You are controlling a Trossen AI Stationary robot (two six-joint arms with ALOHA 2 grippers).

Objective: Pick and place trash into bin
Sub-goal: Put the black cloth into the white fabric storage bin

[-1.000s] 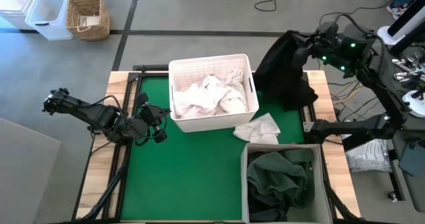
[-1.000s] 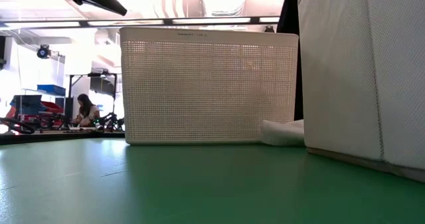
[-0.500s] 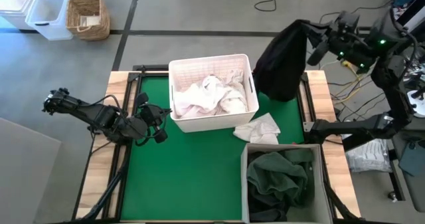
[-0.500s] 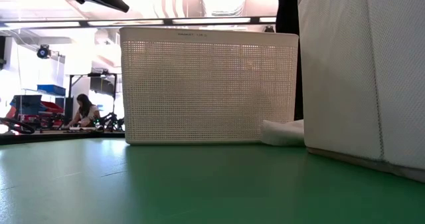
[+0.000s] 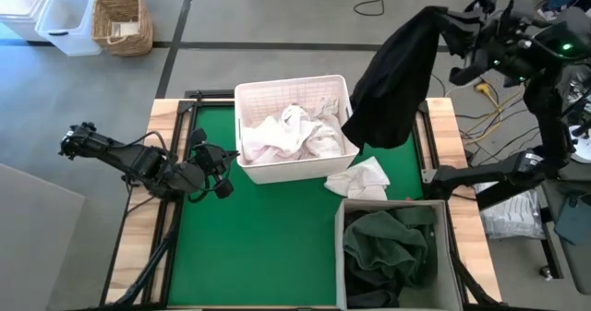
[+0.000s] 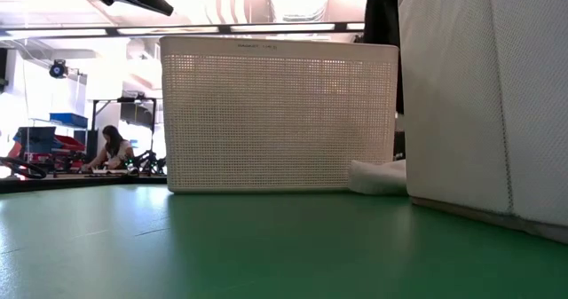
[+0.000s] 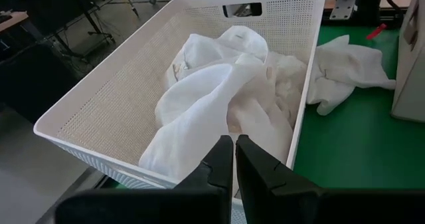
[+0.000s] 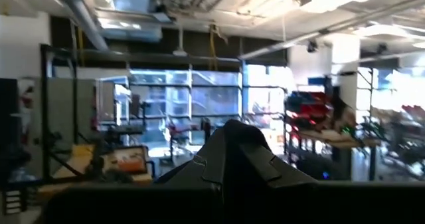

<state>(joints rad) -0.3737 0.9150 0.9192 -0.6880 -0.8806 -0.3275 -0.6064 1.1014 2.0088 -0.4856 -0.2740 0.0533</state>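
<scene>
Rising toward the upper right of the high view, the right gripper (image 5: 450, 17) is lifting the black cloth (image 5: 392, 80) higher than a moment ago, its fingers pinching the cloth's top so the hem is swinging clear of the table (image 5: 277, 246), just right of the tub (image 5: 247, 103). That looks like a lift away from the table. White sheets (image 5: 291, 134) are filling the tub; one sheet (image 5: 360, 177) is lying on the table beside it. Green cloth (image 5: 388, 242) is sitting in the grey bin (image 5: 338, 256) at lower right. The left gripper (image 5: 220, 168) is waiting at left, fingers pressed together.
</scene>
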